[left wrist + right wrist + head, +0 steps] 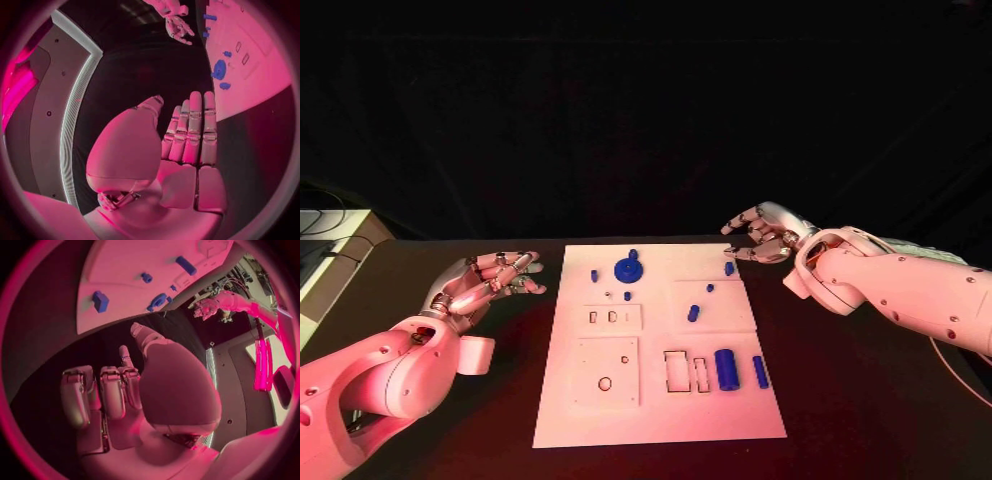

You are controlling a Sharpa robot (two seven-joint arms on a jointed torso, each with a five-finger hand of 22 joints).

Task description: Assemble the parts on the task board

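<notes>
1. Left of the task board [661, 425]: left hand [488, 283] released, fingers loosely spread, nothing held.
2. On board, far end: blue gear part [629, 268], nearer the left hand.
3. Right of board's far corner: right hand [764, 232] curled, empty; small blue peg [730, 267] just beside it.

Dark tabletop [877, 400] fills the lower half of the head view; behind it, from 10 to 2 o'clock, a black backdrop [646, 110] with no detail to make out. At 9 o'clock, off the tabletop's edge, a pale box-like unit [332, 250] with dark cables on top. Left wrist view shows a pale panel with a light strip along its edge [75, 105] beside the tabletop; reddish-pink light falls over everything.
</notes>
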